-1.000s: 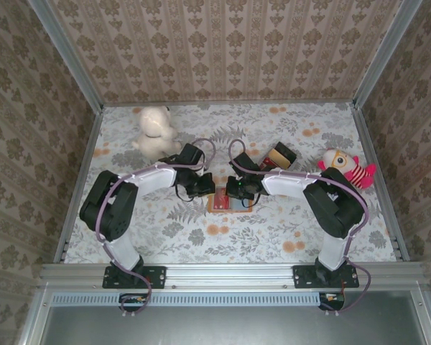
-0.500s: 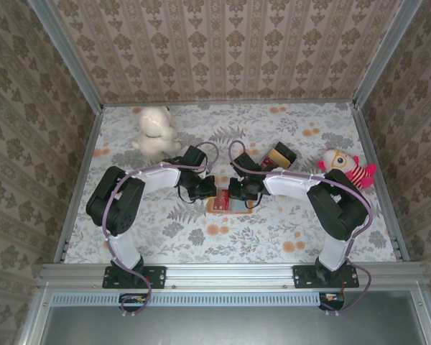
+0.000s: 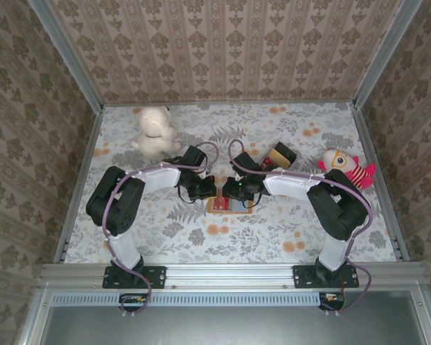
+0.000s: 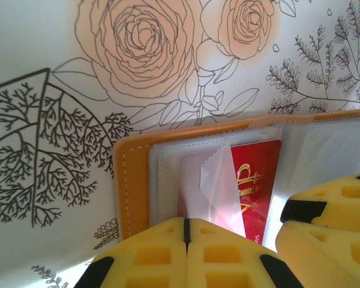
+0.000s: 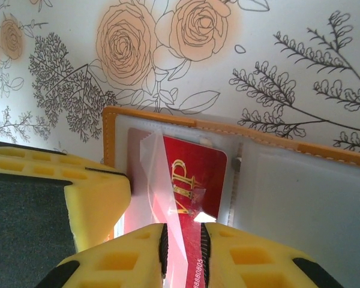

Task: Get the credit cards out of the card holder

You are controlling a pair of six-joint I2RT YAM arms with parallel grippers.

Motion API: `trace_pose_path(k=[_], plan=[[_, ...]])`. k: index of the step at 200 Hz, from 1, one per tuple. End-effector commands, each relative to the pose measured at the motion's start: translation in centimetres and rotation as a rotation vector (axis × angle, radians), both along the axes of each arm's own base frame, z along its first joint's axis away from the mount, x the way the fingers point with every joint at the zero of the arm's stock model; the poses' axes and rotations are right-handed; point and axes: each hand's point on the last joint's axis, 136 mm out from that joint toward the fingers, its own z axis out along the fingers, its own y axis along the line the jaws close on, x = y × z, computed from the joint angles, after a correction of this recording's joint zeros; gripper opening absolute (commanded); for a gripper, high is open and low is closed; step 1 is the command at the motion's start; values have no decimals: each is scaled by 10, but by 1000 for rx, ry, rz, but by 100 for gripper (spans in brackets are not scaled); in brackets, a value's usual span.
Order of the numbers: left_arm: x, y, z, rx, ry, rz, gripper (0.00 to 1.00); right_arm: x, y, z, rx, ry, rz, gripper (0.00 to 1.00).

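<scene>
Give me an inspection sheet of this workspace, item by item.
Surface: floral table cover, flat, no spills seen.
Job's things: card holder lies open on the cover; a red credit card shows under a clear pocket flap.
Clutter: white plush, brown block and striped doll, all farther back, apart from the holder.
Grippers: left gripper pads shut over a pocket page; right gripper opening at the credit card.
Cables: purple cables loop above the wrists, off the holder.
Surroundings: patterned walls; metal rail at the near edge.
</scene>
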Motion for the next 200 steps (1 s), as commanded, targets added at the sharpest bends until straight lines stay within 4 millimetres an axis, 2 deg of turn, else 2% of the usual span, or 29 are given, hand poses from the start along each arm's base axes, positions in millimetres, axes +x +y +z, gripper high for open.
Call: trace_pose_path(k=[1, 73, 103, 127, 162, 200], plan=[[-5, 9, -12, 51, 17, -8, 4, -7, -3, -4, 2, 43, -13, 24], [-5, 9, -11, 49, 16, -8, 4, -8, -11, -17, -62, 73, -27, 26], [-5, 8, -10, 46, 13, -10, 4, -9, 7, -13, 35, 79, 10, 22], [-5, 7, -10, 40, 16, -9, 4, -7, 11, -13, 47, 82, 16, 21], [-6, 6, -8, 35, 11, -13, 4, -4, 9, -16, 31, 79, 11, 14], [-4, 5, 4, 17, -19, -15, 7, -4, 1, -16, -4, 67, -9, 0]])
